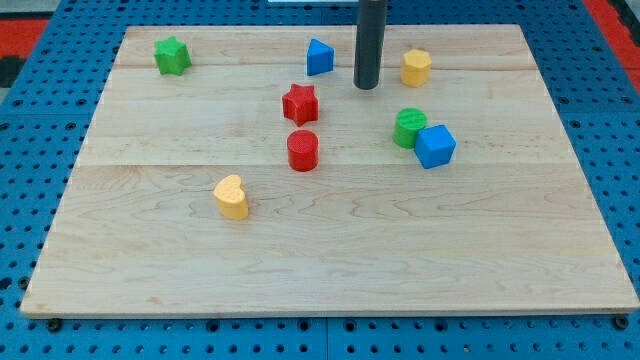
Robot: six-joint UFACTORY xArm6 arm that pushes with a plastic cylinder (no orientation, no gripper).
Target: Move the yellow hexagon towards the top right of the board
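Camera view: your tip (367, 86) rests on the worktop (330, 250) just left of the yellow hexagon (416, 68), apart from it, near the top right; no hand fitted.

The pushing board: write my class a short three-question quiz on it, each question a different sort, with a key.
1. True or false: my tip touches the yellow hexagon.
2. Which block lies against the blue cube? A) red cylinder B) green cylinder C) yellow heart
3. Fill in: the block nearest the board's top-left corner is the green ____.

Key
1. False: the tip stands apart, to the hexagon's left in the view.
2. B: the green cylinder.
3. Star: the green star.
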